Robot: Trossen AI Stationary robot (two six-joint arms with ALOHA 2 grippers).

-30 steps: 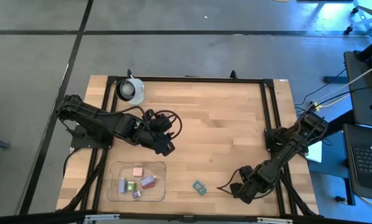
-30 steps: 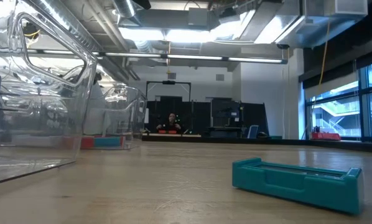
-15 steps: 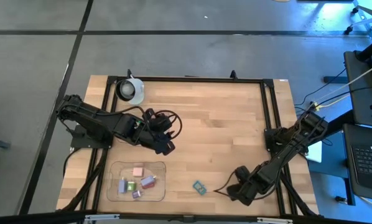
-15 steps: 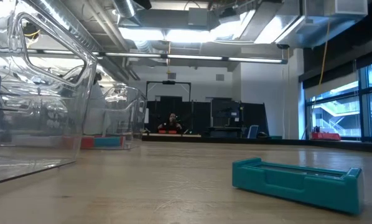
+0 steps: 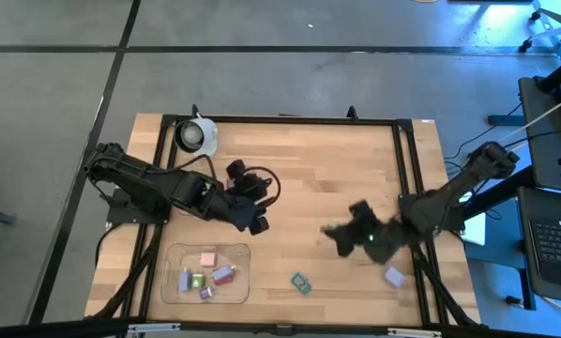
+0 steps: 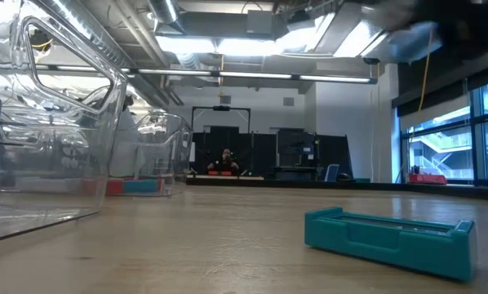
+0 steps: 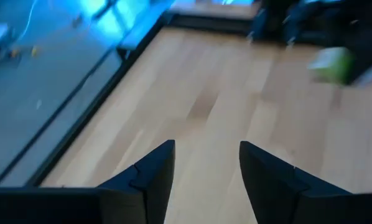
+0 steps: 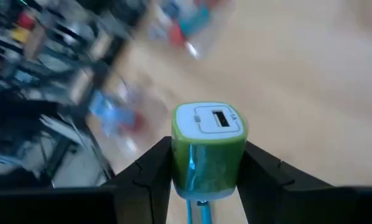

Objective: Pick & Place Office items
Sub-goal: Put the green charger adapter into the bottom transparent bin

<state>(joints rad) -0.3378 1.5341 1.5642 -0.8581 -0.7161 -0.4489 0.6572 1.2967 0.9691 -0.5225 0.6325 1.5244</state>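
My right gripper (image 8: 208, 180) is shut on a small green block with a white end face (image 8: 208, 121). In the high view it hovers, blurred, right of the table's middle (image 5: 337, 232). My left gripper (image 7: 204, 163) is open and empty over bare wood, left of the middle (image 5: 255, 222). A teal piece (image 5: 301, 283) lies flat near the near edge and also shows in the low view (image 6: 388, 233). A lavender piece (image 5: 394, 276) lies near the right rail. Several small pieces rest in the clear tray (image 5: 173, 282). My right gripper pinches the green block by two opposite green sides (image 8: 185, 163), one finger on each. The white end face with its slot (image 8: 212, 118) points toward the wrist camera. The block is lifted clear of the table.
A white round cup-like object (image 5: 197, 135) stands at the far left corner. Black rails (image 5: 407, 178) frame the wooden top. The clear tray wall (image 6: 56, 155) fills the left of the low view. Bare wood lies between the two grippers.
My right gripper has risen from the near right corner and swung fast toward the far edge and the table's middle. The lavender piece now shows on the table near where it was. My left gripper has shifted slightly toward the right.
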